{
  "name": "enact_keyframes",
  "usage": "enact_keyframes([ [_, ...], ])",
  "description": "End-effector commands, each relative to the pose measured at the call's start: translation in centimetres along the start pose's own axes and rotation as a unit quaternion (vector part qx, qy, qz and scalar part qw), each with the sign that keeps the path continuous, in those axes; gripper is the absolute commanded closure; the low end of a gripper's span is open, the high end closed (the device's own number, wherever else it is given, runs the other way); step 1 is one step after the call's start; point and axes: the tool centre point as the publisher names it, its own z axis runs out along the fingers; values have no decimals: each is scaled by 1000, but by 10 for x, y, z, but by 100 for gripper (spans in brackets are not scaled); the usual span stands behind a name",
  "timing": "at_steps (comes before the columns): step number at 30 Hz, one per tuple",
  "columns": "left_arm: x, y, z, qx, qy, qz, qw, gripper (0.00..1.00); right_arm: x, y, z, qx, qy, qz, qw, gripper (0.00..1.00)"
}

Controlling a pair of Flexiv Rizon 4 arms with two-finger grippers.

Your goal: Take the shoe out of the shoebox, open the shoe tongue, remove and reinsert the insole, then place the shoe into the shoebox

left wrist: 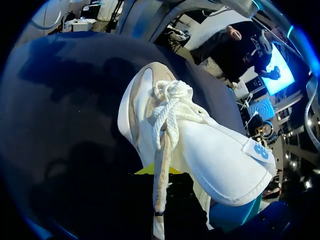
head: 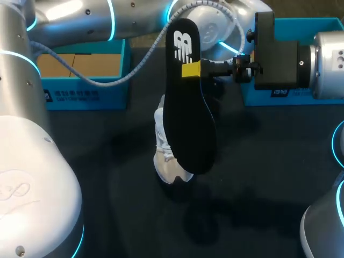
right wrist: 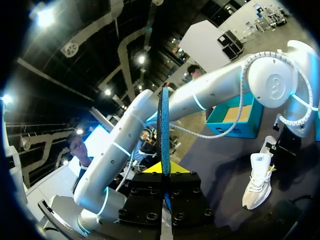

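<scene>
The insole (head: 188, 107) and left arm (head: 145, 21) crowd the space over the shoe (head: 164, 156); table (head: 269, 161) rightward lies open.

The black insole (head: 189, 107) has a white letter logo (head: 181, 45) at one end. The shoe tongue (left wrist: 225, 165) has a small tab (left wrist: 259, 150) with blue marks. The blue shoebox (head: 115, 94) has white print (head: 71, 95) on its front. It is too small to read.

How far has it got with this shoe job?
Done: the white and beige sneaker is out of the teal cardboard shoebox, and its insole has been removed. In hand: the right gripper holds the flat black insole above it. Left: reinserting the insole, then boxing the sneaker.
</scene>
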Motion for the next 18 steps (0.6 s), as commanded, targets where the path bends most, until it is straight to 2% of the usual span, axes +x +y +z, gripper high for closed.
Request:
enact_keyframes([
  [1,-6,-2,1,-4,17,-2,1000,100,0,0,4,-1,0,0,1000,100],
  [11,-29,0,14,-7,34,1,999,100,0,0,4,-1,0,0,1000,100],
  [18,-35,-4,25,0,39,-9,999,100,0,0,4,-1,0,0,1000,100],
])
